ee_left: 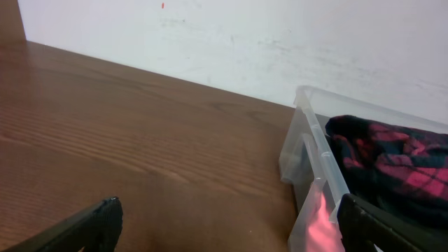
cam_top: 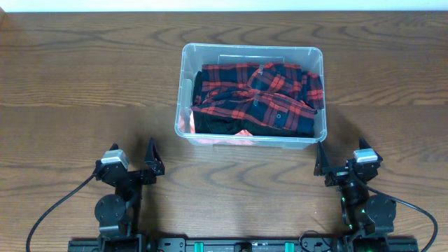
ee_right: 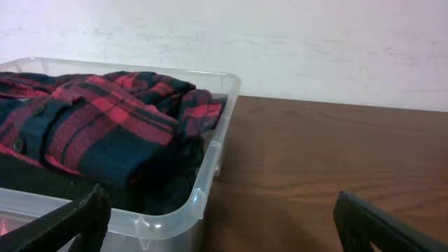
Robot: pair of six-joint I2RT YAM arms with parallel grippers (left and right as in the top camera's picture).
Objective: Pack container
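overhead: the container (cam_top: 183,84) is sitting on the wooden table (cam_top: 77,84), upper centre of the frame, slightly right of middle. a red and black plaid shirt (cam_top: 266,94) is lying folded inside and filling most of it. a pink item (cam_top: 187,122) is showing under the shirt at the bin's lower left. the left gripper (cam_top: 131,150) is resting at the lower left and the right gripper (cam_top: 341,150) at the lower right, both below the container and apart from it. nothing is lying between them and the bin. both jaws are spread wide and holding nothing.

left wrist: the container's corner (ee_left: 318,150) is standing at the right of the frame, with the plaid shirt (ee_left: 399,161) lying inside the rim. pink is glowing through the near wall. a white wall (ee_left: 280,42) is running behind the bare table (ee_left: 140,140). the two fingers (ee_left: 91,227) are sitting at the bottom corners, released and touching nothing.

right wrist: the container (ee_right: 210,161) is filling the left half and the shirt (ee_right: 105,126) is piling to rim height. the fingers (ee_right: 378,224) are standing far apart, empty.
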